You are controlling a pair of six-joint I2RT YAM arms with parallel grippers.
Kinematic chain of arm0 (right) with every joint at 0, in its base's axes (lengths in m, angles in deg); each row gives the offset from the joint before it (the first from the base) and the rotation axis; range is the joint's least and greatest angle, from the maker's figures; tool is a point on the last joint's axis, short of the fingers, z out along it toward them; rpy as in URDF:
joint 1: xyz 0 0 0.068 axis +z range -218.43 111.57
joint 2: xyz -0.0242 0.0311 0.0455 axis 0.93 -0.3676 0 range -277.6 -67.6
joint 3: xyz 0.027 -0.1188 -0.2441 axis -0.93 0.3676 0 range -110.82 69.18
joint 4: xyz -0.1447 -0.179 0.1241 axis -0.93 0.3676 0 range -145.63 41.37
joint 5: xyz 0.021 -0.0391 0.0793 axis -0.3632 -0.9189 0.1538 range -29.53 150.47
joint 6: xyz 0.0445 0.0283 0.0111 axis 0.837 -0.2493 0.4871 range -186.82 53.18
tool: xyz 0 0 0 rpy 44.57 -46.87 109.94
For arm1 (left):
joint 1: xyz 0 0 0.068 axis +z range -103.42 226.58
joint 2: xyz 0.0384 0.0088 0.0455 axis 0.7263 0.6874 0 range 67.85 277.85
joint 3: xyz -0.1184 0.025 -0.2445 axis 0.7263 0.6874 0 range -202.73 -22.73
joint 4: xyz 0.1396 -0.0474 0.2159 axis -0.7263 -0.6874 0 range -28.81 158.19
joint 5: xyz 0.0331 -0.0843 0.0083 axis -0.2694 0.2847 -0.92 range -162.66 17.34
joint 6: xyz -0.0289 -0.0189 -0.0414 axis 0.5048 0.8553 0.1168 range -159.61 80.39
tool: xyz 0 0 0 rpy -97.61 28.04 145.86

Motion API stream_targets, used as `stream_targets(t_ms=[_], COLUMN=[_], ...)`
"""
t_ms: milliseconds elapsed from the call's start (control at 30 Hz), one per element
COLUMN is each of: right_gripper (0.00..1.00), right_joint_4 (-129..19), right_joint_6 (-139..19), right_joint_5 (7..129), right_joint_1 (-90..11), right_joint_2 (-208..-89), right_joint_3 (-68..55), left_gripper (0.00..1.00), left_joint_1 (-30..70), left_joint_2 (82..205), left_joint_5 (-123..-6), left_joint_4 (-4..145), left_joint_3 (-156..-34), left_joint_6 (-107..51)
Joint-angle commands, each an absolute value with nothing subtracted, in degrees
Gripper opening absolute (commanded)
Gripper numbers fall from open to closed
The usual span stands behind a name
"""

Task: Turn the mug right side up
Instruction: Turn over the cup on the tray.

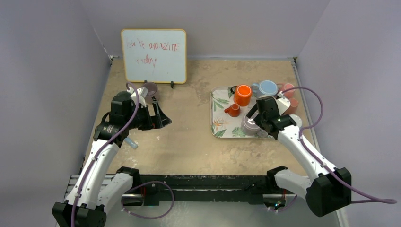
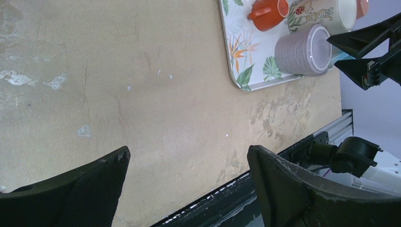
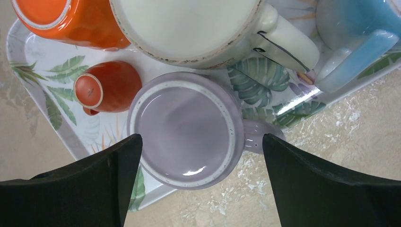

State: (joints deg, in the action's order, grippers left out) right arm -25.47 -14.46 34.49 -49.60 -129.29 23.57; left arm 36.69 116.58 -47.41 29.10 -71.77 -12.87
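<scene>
Worn tan tabletop (image 1: 189,142) spreads between lilac walls. Over its bare left part hangs the left gripper (image 2: 187,158), jaws spread wide and holding nothing. On the right lies a leaf-print tray (image 1: 215,111). The lilac mug (image 3: 184,127) stands mouth down at its near edge, under the right gripper (image 3: 201,142), whose jaws gape wide and grip nothing.

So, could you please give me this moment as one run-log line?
right gripper: open, over lilac mug | mug: at tray near corner, not gripped | left gripper: open, empty, over table
</scene>
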Motion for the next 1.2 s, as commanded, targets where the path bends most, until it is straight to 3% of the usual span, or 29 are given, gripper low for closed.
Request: stream_targets(t_ms=[0, 1167], right_gripper=[0.99, 0.95], right_joint_4=[-27.6, -33.9], right_joint_6=[-16.5, -29.4], right_joint_5=[35.5, 59.5], right_joint_1=[-51.0, -53.5], right_joint_2=[-128.4, -130.0], right_joint_3=[24.5, 26.4], left_gripper=[0.93, 0.93], left_joint_1=[36.6, 36.6], left_joint_2=[116.0, 116.4], left_joint_5=[-47.9, -48.7], left_joint_4=[29.3, 29.1], left_joint_3=[-72.0, -72.0], left_joint_6=[-14.1, -14.0])
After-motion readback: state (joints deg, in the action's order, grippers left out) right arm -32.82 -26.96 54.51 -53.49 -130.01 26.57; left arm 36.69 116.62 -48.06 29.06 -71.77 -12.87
